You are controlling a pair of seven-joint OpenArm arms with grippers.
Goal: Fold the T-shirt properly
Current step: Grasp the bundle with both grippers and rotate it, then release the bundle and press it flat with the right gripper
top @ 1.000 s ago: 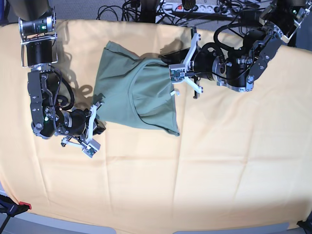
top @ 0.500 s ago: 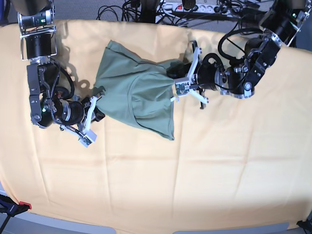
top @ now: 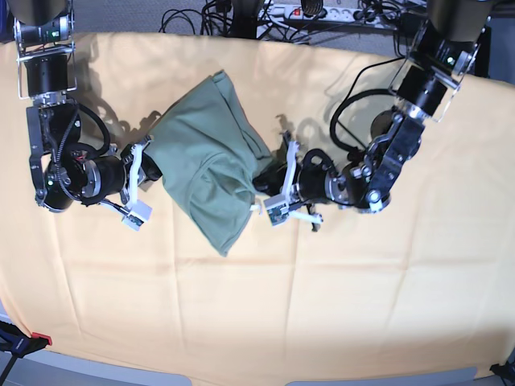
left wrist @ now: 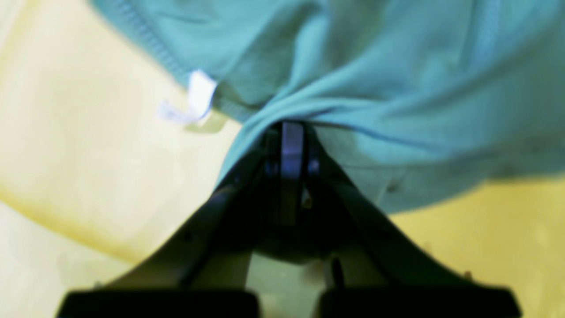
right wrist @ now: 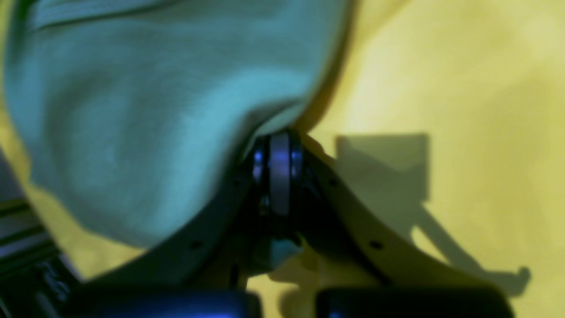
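Both arms carry the T-shirt [top: 211, 165] between them, and it has swung round since a second ago. Then the left fingers [top: 272, 186] held their edge up near the far side of the worktop [top: 386, 305]; now they sit lower and nearer the middle, and the arm behind them is bent steeply down. The right fingers [top: 145, 166] have risen a little and the left pair has closed in towards them. The gap between the two grips is shorter, so the cloth hangs slacker and bunches.

Left wrist view: the left fingers are pinched tight, cloth gathered right at their tips, folds fanning away from them. A small white label [left wrist: 194, 99] hangs off the hem just left of the tips.

Right wrist view: the right fingers are likewise pressed together on an edge of the shirt, the fabric billowing up and to the left of them, bare yellow cloth [right wrist: 463, 88] on the other side.

The shirt lies crumpled between the two pairs of fingers, one corner trailing past the left fingers towards the near edge, one lobe peaking beyond both.

Judgement: this reads as a repositioning drag, not a fold. No clean crease shows, and the garment is not flat. It likely needs spreading out before a proper fold can start.
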